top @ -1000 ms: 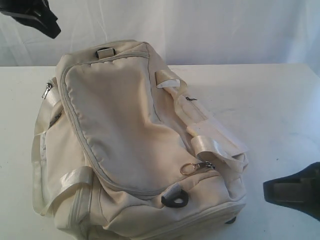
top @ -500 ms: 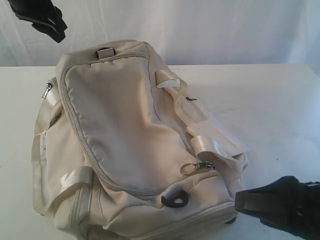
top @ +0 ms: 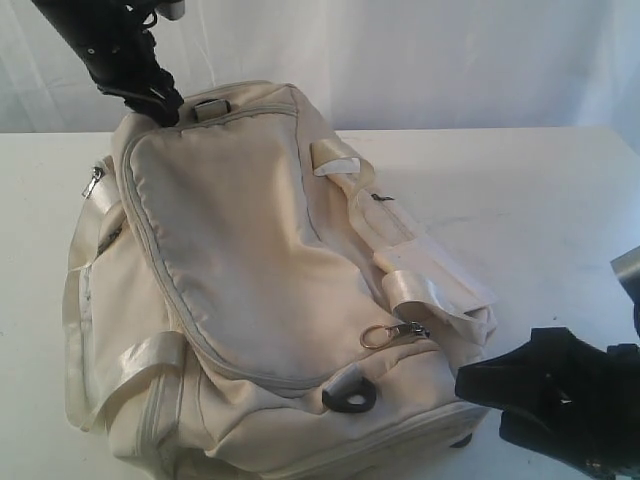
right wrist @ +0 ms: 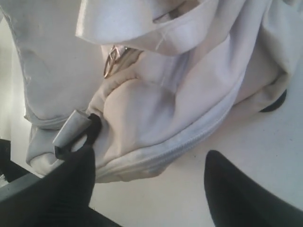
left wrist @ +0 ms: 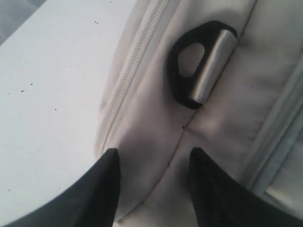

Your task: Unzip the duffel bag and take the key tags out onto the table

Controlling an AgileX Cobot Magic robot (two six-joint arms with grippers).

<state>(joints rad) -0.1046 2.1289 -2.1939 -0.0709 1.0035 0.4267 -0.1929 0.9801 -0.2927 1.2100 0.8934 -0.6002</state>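
Duffel bag (top: 250,250) zipped, open jaws at each end

We've got a cream-white duffel bag (top: 250,270), plain, no print, with glossy cream straps (top: 150,352) catching the light. We see a pale grey zipper (top: 152,250) looping its top panel and a black D-ring (top: 350,398) at the near end. The surface (top: 540,200) is plain white with a few tiny dark flecks. The left end effector (left wrist: 154,161) and the right end effector (right wrist: 149,156) are both black.
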